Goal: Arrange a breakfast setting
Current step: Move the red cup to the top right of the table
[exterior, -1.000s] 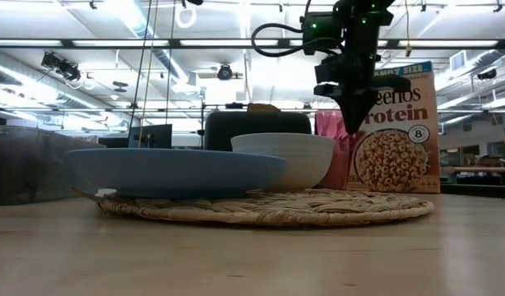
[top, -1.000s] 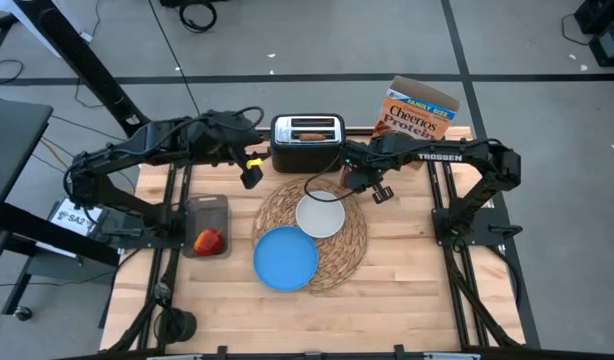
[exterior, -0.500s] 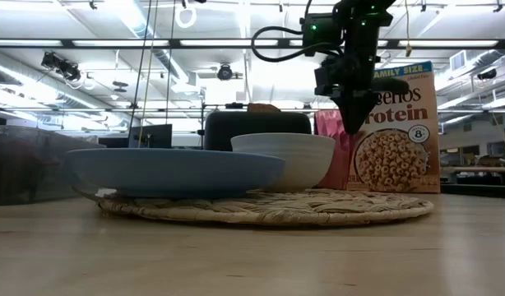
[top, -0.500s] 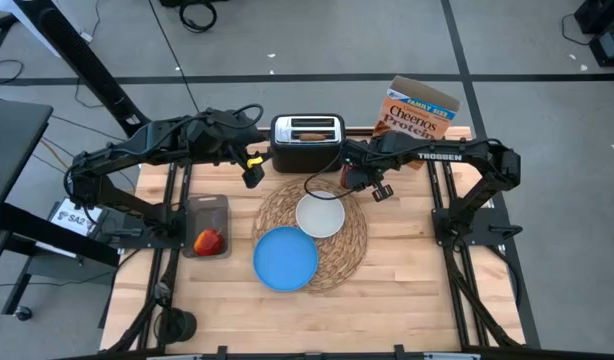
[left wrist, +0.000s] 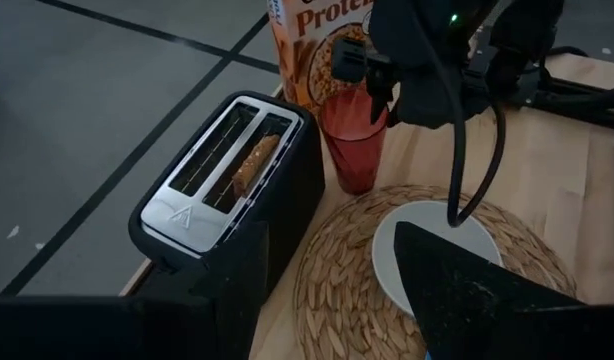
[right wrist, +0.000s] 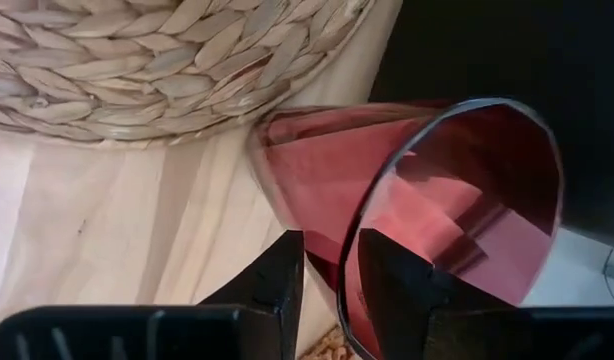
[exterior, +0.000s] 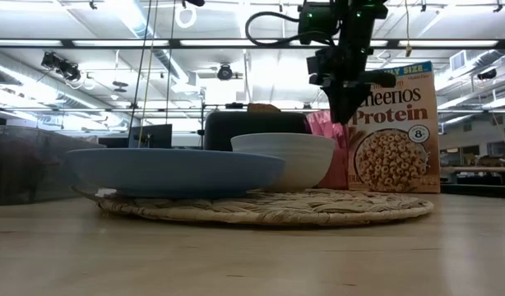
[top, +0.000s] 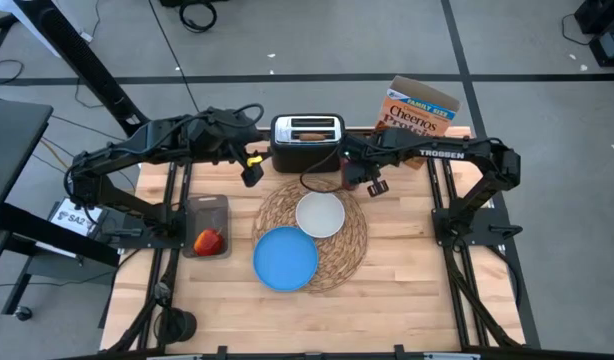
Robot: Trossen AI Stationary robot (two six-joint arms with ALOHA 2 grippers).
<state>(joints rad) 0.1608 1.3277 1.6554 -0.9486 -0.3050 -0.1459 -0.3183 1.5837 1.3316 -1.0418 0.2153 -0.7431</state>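
The translucent red cup (right wrist: 407, 190) stands upright on the table between the toaster (top: 307, 142) and the Cheerios box (top: 417, 112). My right gripper (right wrist: 332, 255) is over the cup's rim, narrowly open. One finger is outside the wall and one over the mouth, and I cannot tell whether either touches. The white bowl (top: 319, 215) and the blue plate (top: 285, 257) rest on the straw placemat (top: 347, 250). The toast (left wrist: 249, 166) stands in a toaster slot. The apple (top: 208, 240) lies in the grey tray (top: 209, 206). My left gripper (left wrist: 332, 245) is open and empty left of the toaster. The spoon is out of view.
The toaster stands right beside the cup on one side, and the Cheerios box stands upright behind it at the table's far edge. The placemat's rim (right wrist: 167, 90) lies just in front of the cup. Bare wood lies to the right of the placemat and along the near edge.
My right gripper has barely moved, rising slightly by the red cup. The cup has stayed where it was.
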